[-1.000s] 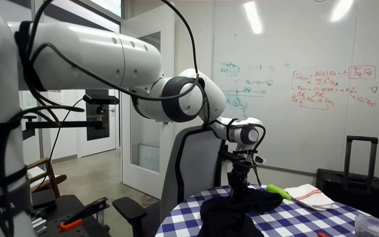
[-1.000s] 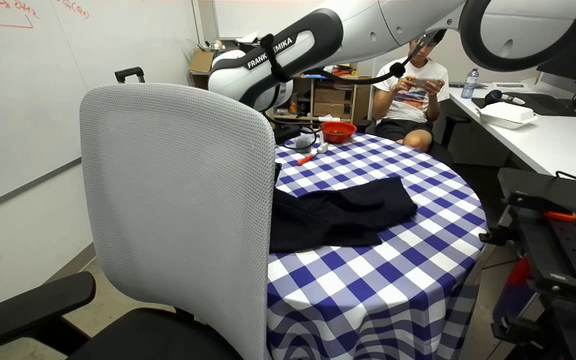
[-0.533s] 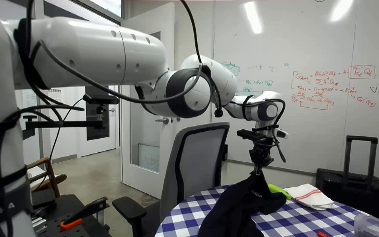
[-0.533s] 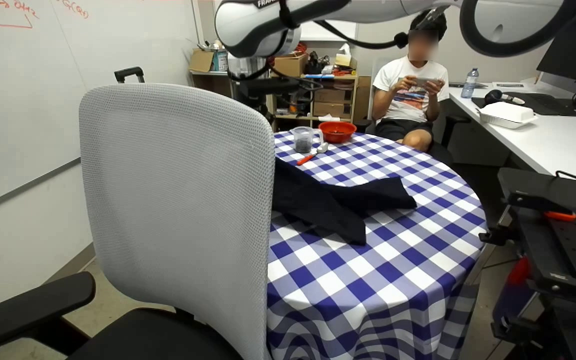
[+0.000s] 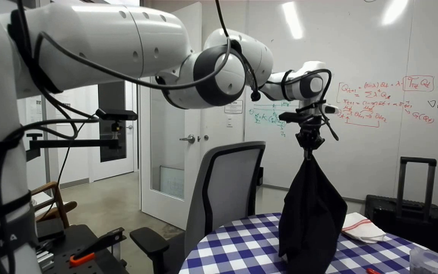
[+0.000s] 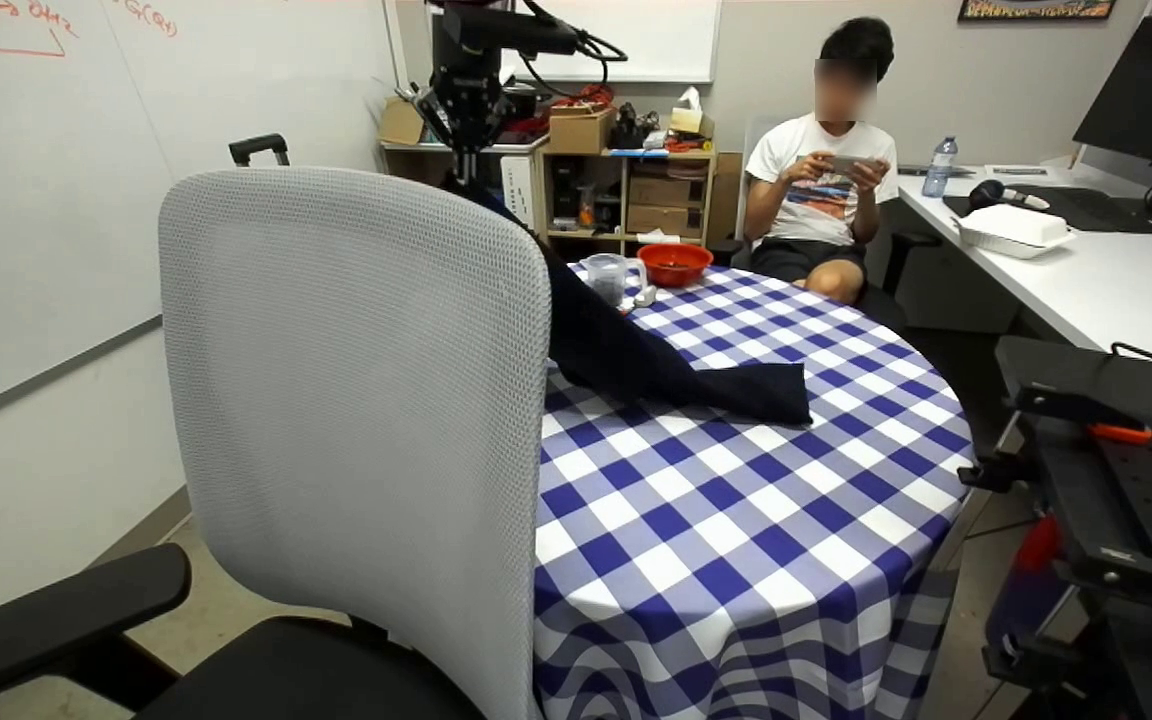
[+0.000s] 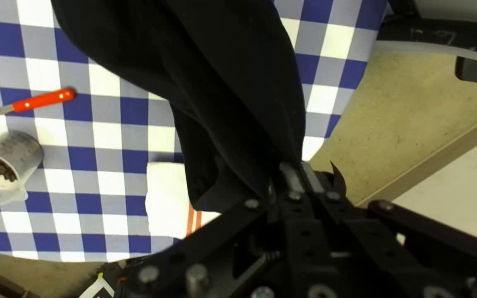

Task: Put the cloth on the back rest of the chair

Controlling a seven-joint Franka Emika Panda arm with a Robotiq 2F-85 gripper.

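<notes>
"Black cloth (image 5: 311,217) is pinched in the claw (image 5: 308,154), tail (image 6: 761,393) lying on the table (image 6: 736,520). Tips?"

"Should be raised till the tail clears, carried over the backrest (image 6: 346,380), draped halfway, then let go."

In the wrist view the gripper (image 7: 298,178) pinches a black cloth (image 7: 230,91), in line with the right edge of the checked tabletop (image 7: 97,207). By the lower edge lies a red-striped white towel (image 7: 166,198); left of it, a clear cup (image 7: 23,153) holds brown bits (image 7: 1,168); farther in, a red-handled spoon (image 7: 35,102).
</notes>
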